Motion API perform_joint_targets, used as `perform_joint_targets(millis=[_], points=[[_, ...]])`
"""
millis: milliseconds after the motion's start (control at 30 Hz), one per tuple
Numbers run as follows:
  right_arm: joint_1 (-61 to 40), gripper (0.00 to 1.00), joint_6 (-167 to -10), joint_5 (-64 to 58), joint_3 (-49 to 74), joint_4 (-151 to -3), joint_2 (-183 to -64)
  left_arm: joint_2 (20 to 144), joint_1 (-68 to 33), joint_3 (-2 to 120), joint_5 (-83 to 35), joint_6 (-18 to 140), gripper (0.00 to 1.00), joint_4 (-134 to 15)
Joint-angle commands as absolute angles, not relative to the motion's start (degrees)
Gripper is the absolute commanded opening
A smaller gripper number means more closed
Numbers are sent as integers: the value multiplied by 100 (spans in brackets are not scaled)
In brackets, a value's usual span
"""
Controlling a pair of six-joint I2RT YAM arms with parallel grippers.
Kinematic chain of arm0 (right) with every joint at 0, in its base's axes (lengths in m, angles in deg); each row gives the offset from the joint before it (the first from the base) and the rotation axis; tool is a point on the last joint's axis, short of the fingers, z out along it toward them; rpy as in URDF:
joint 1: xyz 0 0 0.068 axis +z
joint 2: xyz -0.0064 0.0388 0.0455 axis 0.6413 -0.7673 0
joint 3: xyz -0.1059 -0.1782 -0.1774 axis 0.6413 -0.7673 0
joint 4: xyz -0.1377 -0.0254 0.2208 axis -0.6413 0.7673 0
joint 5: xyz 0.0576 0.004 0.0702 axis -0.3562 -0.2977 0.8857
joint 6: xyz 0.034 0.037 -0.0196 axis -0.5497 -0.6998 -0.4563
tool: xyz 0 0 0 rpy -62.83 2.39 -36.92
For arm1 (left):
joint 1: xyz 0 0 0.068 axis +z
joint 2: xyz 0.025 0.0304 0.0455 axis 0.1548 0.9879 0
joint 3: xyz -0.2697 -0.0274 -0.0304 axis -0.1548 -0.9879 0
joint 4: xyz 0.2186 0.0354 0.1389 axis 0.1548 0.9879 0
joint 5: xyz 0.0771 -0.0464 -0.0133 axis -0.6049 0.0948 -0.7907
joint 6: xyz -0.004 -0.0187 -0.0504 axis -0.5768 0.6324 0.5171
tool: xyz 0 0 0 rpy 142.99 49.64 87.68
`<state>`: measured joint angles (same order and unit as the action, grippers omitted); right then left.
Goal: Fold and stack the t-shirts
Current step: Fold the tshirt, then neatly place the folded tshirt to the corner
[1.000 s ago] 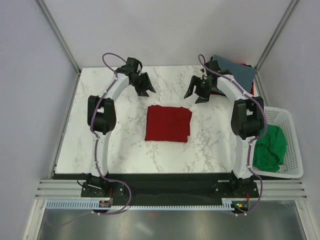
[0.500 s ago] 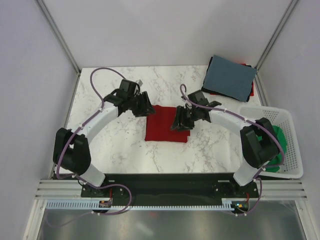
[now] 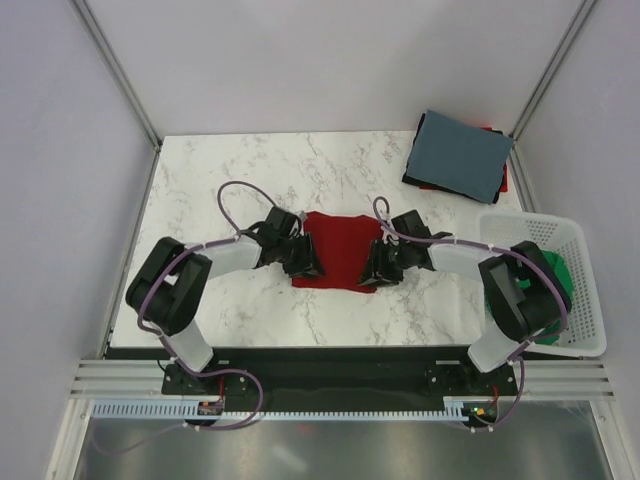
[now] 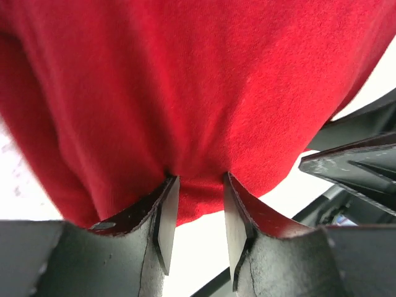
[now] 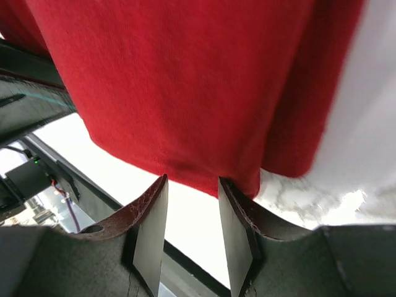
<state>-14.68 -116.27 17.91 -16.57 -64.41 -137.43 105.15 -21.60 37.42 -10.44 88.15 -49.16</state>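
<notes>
A bright red t-shirt (image 3: 338, 240), folded into a rectangle, lies flat at the middle of the table. My left gripper (image 3: 304, 264) is at its near left corner and my right gripper (image 3: 376, 268) at its near right corner. In the left wrist view the red cloth (image 4: 185, 93) fills most of the upper frame and the left gripper (image 4: 198, 180) is open, its tips touching the cloth's edge with a fold bulging between them. In the right wrist view the right gripper (image 5: 192, 184) is open, its tips at the hem of the red cloth (image 5: 185, 80). A folded slate-blue t-shirt (image 3: 460, 152) tops a stack at the back right.
A white slatted basket (image 3: 585, 300) stands off the table's right edge, with a green t-shirt (image 3: 562, 272) in it, mostly hidden behind my right arm. Darker cloth (image 3: 412, 178) shows under the slate-blue shirt. The marble table (image 3: 220, 170) has bare room at back left.
Both arms have swung from the back of the table toward the near edge and come down low at the red shirt's near corners. The shirt's near edge has moved slightly toward the table's near edge.
</notes>
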Motion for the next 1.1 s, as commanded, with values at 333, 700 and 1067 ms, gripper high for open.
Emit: perform_joint_targets(millis=[333, 700, 1067], points=[[-1519, 92, -11106, 186, -723, -4445, -12080, 7967, -2186, 4898, -3079, 7800, 55, -2051], [-2345, 98, -10236, 527, 192, -4751, -13088, 5911, -2186, 4488, -3176, 7378, 56, -1021], [-2846, 98, -10191, 1363, 596, -6245, -14881, 4976, -2186, 3881, -3474, 7334, 56, -1205]])
